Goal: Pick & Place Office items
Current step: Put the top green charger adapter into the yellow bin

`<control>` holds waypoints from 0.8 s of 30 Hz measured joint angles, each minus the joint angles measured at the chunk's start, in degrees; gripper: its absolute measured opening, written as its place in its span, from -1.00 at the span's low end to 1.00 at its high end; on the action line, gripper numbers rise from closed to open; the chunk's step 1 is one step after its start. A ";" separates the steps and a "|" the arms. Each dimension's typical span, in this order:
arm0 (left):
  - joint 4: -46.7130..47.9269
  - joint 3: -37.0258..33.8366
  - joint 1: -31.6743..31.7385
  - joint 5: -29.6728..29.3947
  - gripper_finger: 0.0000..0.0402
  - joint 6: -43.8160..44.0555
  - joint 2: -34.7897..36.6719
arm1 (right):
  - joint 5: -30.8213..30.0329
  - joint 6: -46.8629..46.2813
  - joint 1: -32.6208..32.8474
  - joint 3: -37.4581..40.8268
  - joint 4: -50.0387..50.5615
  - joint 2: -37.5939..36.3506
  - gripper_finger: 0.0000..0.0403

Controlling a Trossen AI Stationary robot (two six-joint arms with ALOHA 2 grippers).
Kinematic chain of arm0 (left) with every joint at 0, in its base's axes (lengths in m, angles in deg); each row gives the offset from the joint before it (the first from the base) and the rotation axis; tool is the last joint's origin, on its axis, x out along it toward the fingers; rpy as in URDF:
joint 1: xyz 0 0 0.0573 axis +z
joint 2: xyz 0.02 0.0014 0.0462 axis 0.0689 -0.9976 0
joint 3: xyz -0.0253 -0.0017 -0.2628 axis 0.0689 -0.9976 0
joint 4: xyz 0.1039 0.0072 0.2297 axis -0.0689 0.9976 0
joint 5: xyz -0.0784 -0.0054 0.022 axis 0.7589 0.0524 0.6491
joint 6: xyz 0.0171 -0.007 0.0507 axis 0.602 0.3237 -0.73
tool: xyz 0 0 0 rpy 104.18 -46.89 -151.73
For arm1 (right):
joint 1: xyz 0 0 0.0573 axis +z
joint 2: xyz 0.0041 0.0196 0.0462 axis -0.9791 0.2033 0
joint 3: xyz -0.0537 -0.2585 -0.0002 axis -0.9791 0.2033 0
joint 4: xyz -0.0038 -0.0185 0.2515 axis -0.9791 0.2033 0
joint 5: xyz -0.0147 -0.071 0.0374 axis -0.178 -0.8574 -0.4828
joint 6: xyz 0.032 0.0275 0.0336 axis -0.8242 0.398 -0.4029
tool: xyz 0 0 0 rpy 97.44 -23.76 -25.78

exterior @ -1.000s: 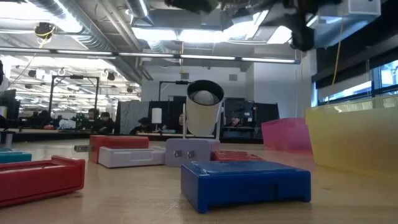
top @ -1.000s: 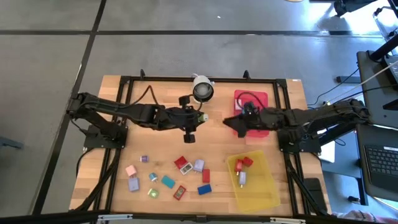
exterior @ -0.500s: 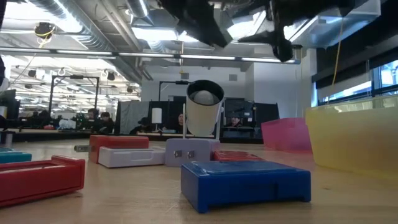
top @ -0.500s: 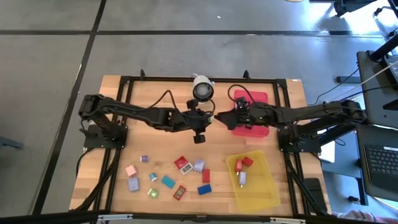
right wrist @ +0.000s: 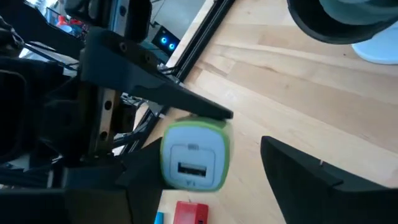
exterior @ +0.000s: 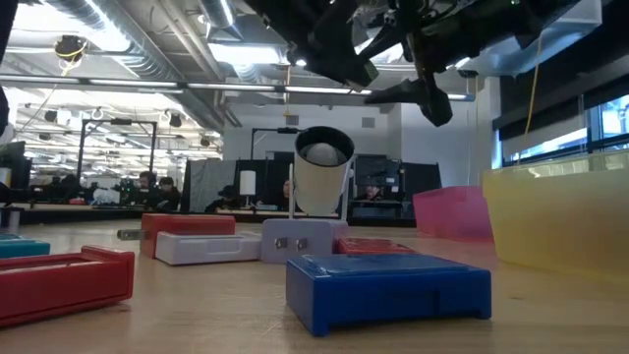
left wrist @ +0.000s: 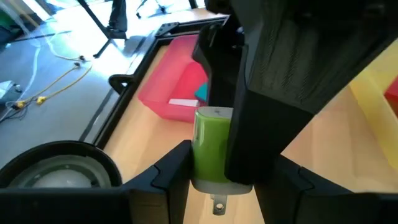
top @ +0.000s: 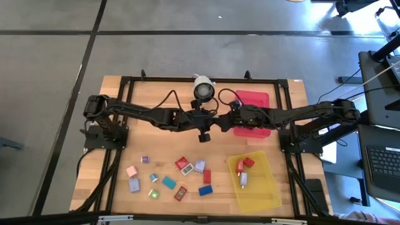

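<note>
A small green-and-white block (left wrist: 210, 146), one of the office items, hangs in the air over the middle of the table, with my left gripper (left wrist: 221, 186) shut on it. My right gripper (right wrist: 224, 186) faces it from the table's right, open, one finger on each side of the block (right wrist: 194, 155). In the high view the two grippers meet in front of the white camera (top: 203, 89). Several more coloured blocks (top: 181, 165) lie flat on the near part of the table. My left gripper pinches the green block by its two long sides (left wrist: 200, 158) between its two fingers. The fingers come from the table's left, slanting down. The block is lifted clear of the table, its white slotted end (right wrist: 189, 167) sticking out toward my right gripper. I cannot tell whether my right gripper touches the block.
A red tray (top: 253, 112) stands at the far right under my right arm, with a teal piece in it. A yellow tray (top: 256, 184) at the near right holds red blocks and a pale one. A blue block (exterior: 388, 285) and a red one (exterior: 59, 280) lie closest in the low view.
Both grippers have come down and toward each other over the middle of the table, the left carrying the green block toward the right. My right gripper has opened and now has the block between its fingers.
</note>
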 joint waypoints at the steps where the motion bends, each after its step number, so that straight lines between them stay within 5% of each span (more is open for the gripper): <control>1: 0.01 0.01 0.01 1.14 -0.29 -0.43 0.00 | 0.04 0.02 -0.10 0.00 0.00 0.06 0.25; 6: -0.42 0.02 0.11 5.44 -0.29 -1.32 0.00 | 0.43 0.04 -0.21 0.00 -0.12 0.06 0.06; 13: -1.10 0.02 0.00 -1.43 -0.28 -1.65 -0.11 | -0.05 0.02 -0.36 -0.14 -0.71 0.06 -0.34; 24: -1.55 0.22 -0.96 0.43 -0.10 1.37 0.02 | 0.10 0.05 -0.47 0.02 0.54 -0.33 -0.34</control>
